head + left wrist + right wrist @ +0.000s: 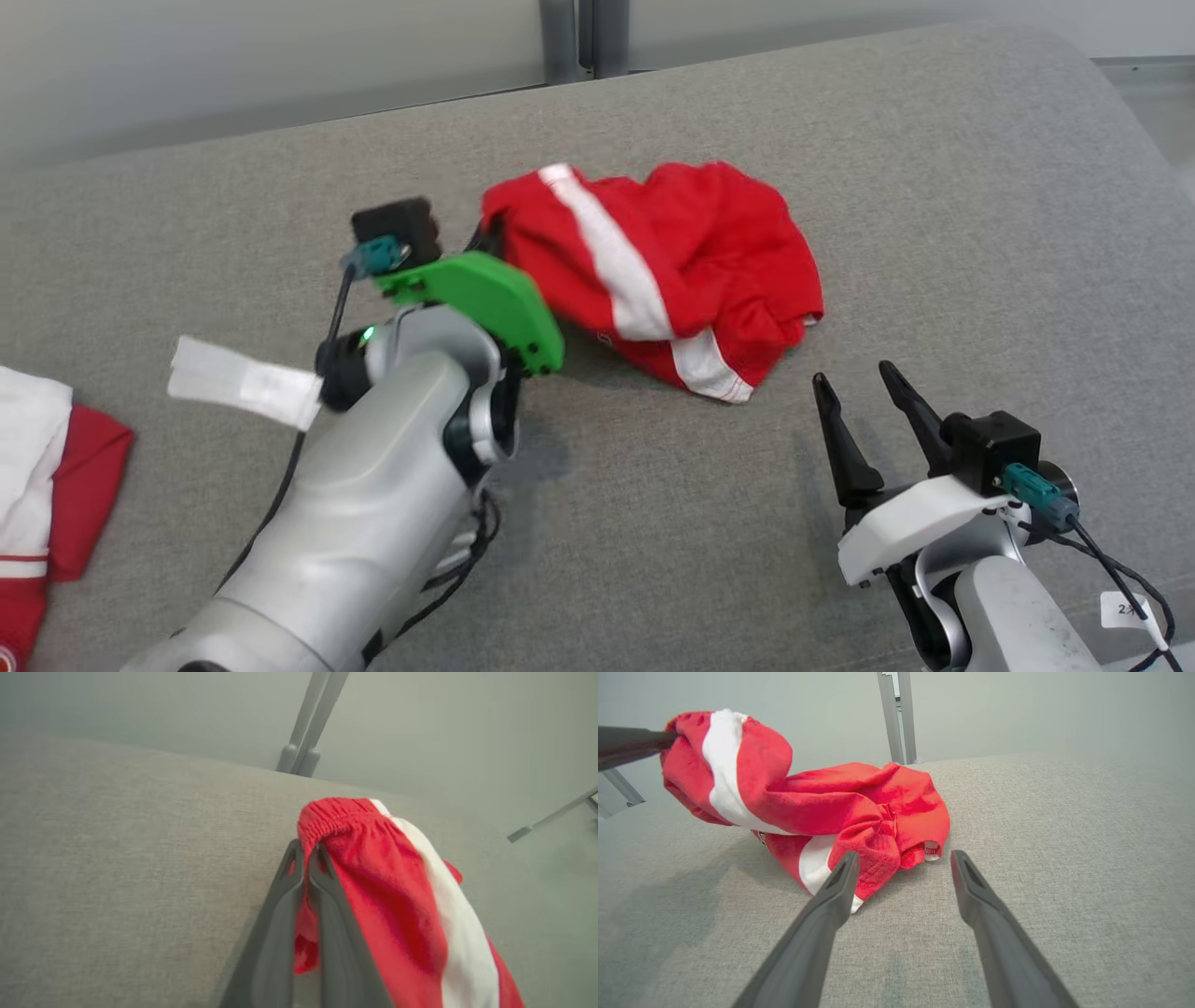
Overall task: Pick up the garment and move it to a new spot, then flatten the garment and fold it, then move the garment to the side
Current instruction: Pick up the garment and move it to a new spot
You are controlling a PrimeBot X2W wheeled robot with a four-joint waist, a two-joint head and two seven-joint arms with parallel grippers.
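The garment (667,266) is a crumpled pair of red shorts with a white side stripe, lying on the grey fabric surface (934,187). My left gripper (306,851) is shut on its elastic waistband (338,812) and holds that end raised off the surface; in the head view the green wrist plate hides the fingertips. From the right wrist view, the garment (817,807) hangs by its left end from the dark left fingers (630,746), the rest resting on the cloth. My right gripper (854,387) stands open just in front of the garment's near edge, touching nothing (901,858).
Another red and white garment (42,476) lies at the left edge of the surface. A metal post (579,37) stands behind the far edge. Bare grey fabric stretches right of and in front of the shorts.
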